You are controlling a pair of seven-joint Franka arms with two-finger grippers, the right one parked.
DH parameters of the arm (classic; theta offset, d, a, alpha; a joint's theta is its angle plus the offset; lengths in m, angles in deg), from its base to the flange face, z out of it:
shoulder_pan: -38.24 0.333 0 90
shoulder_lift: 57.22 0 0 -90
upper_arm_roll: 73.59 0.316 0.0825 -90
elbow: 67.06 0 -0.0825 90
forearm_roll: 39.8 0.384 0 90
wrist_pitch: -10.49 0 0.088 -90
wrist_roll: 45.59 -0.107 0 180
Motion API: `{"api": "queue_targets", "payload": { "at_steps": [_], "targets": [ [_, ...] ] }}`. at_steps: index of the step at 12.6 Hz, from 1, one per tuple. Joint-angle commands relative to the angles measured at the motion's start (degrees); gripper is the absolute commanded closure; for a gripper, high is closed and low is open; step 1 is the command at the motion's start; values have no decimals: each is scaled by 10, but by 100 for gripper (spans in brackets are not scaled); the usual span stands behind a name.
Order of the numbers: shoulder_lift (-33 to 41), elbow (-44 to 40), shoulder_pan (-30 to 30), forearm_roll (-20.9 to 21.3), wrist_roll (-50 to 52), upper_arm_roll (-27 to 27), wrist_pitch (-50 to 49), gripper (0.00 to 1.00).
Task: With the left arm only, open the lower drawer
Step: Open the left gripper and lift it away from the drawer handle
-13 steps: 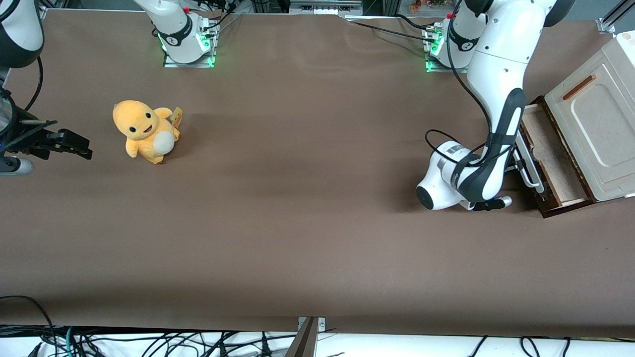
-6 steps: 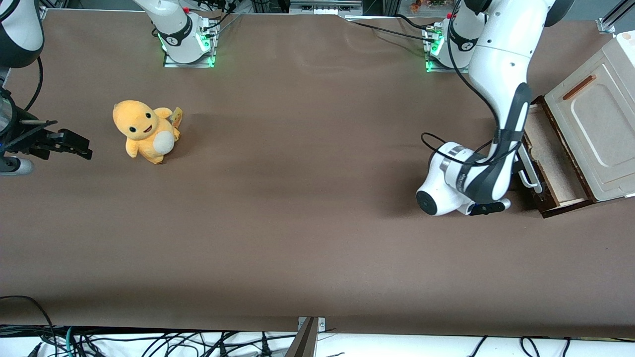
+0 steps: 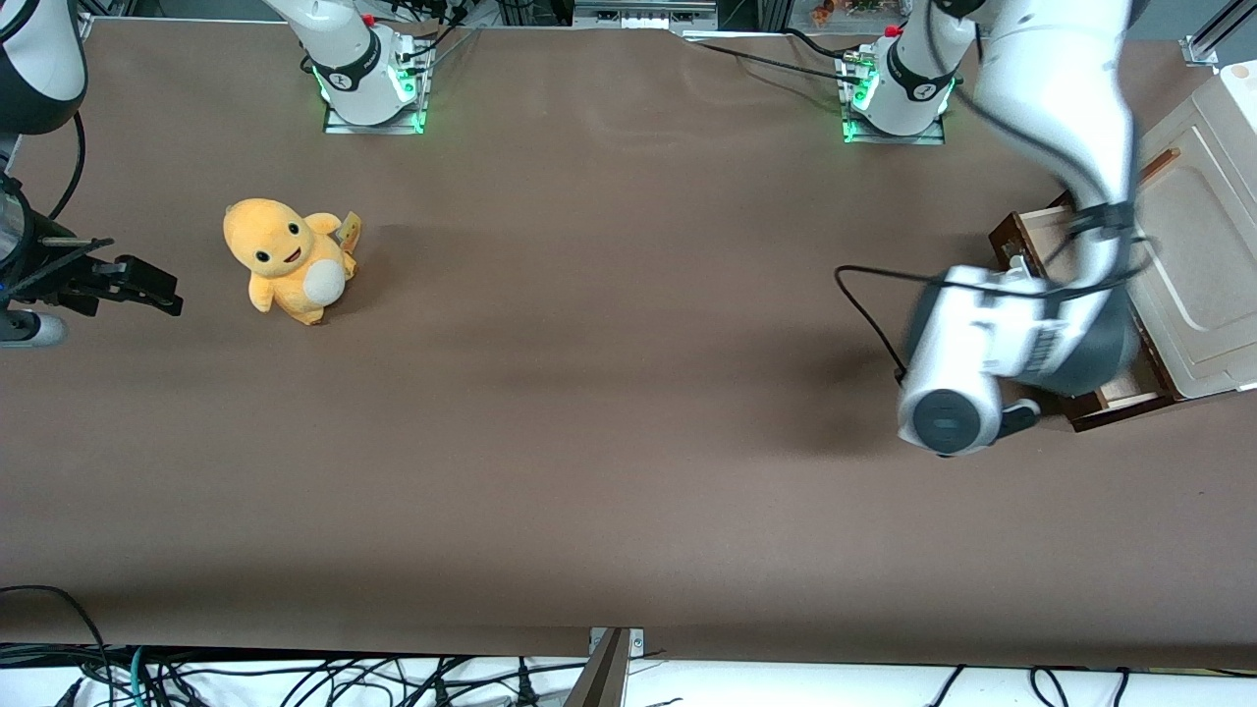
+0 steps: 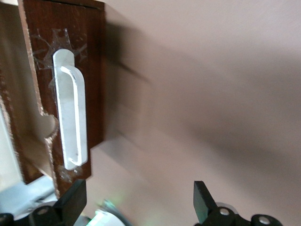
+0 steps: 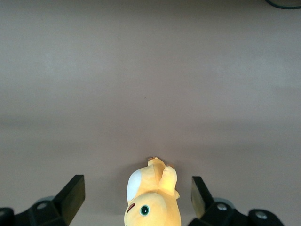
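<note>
Front view: your left arm (image 3: 1065, 118) bends down over the lower drawer (image 3: 1021, 241), which stands pulled out from its cream-white cabinet (image 3: 1203, 265) at the working arm's end of the table (image 3: 589, 442), well apart from the orange plush toy (image 3: 287, 260); the arm's blurred wrist hides the gripper. Left wrist view: your gripper (image 4: 138, 205) hangs released, fingers (image 4: 203, 200) spread wide and holding nothing, near the drawer's dark brown front and apparently clear of its white handle (image 4: 70, 117). Right wrist view: you see only the plush toy on the brown table.

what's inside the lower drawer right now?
The lower drawer is pulled out; only pale, bare inside shows. The left arm covers most of it, so the rest can't be seen. The gripper is open, apart from the white handle.
</note>
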Motion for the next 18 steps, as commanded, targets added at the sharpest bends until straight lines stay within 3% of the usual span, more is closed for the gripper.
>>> {"api": "queue_targets", "payload": {
  "at_steps": [1,3,6,9,11,14,16,18],
  "targets": [
    [32,-44,69,-120,-58,-5,-7,0],
    [61,-43,101,-158,-129,-4,-7,0],
    [107,-21,155,-165,-324,-12,7,0],
    [231,110,156,-150,-504,16,72,0],
    [319,193,147,-149,-516,17,121,0],
    [391,269,131,-146,-508,17,135,0],
    [406,288,119,-99,-508,17,135,0],
    [418,308,116,-82,-507,17,146,0]
  ]
}}
